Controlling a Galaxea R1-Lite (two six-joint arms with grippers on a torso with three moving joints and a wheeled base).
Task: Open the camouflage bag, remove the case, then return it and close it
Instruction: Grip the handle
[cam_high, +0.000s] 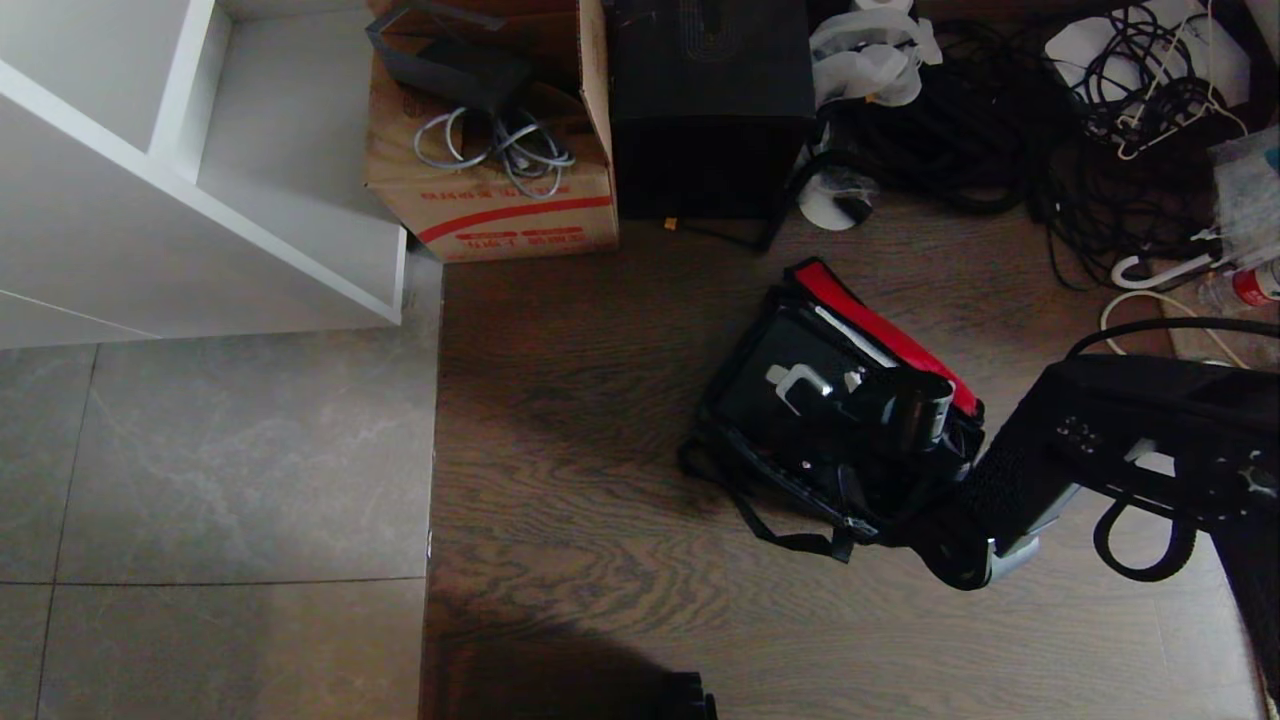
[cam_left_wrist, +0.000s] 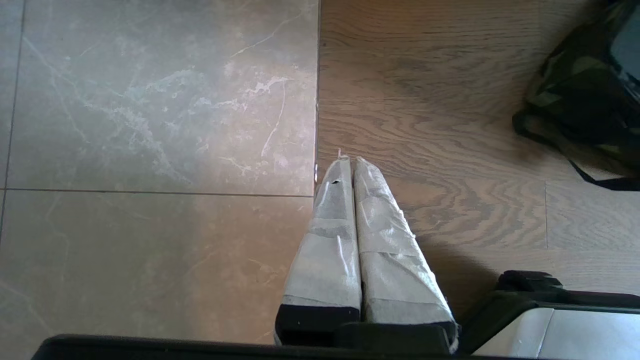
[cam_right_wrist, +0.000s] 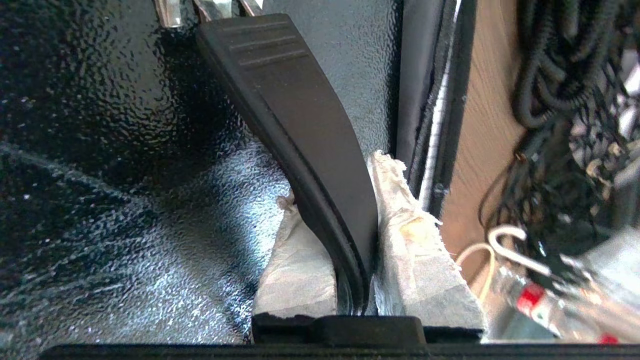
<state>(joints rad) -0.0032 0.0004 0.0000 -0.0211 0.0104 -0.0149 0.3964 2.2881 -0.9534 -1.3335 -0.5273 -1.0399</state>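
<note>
The left claw (cam_left_wrist: 347, 165) hangs parked over the seam between grey tile and wood floor, its two taped fingers pressed together on nothing, with a corner of the camouflage bag (cam_left_wrist: 585, 100) lying well apart from it.

Further out, the right claw (cam_right_wrist: 340, 235) is clamped on the case's handle (cam_right_wrist: 295, 120): the ribbed black bar runs between the two taped fingers (cam_right_wrist: 415, 255), which are nearly together with only the bar's thickness between them. The pebbled black face of the case (cam_right_wrist: 100, 175) fills the wrist view right behind the handle.

From the head camera, the right arm (cam_high: 1010, 480) comes in from the right, and its wrist sits over the near right part of the bag (cam_high: 800, 490). The bag lies on the wood floor with its mouth wide and the red lining (cam_high: 880, 330) showing along its far edge. The case (cam_high: 770, 390) lies flat within the open bag, one silver handle bracket (cam_high: 795, 385) catching the light.

As for progress, the opening is done. The case sits in the bag with the claw gripping its handle, so this is either the start of lifting it out or the end of putting it back; the pictures do not settle which. Closing the bag is certainly left

Beyond the bag stand a cardboard box (cam_high: 500, 190) with cables, a tall black box (cam_high: 710, 110) and a tangle of black cords (cam_high: 1000, 130)
</note>
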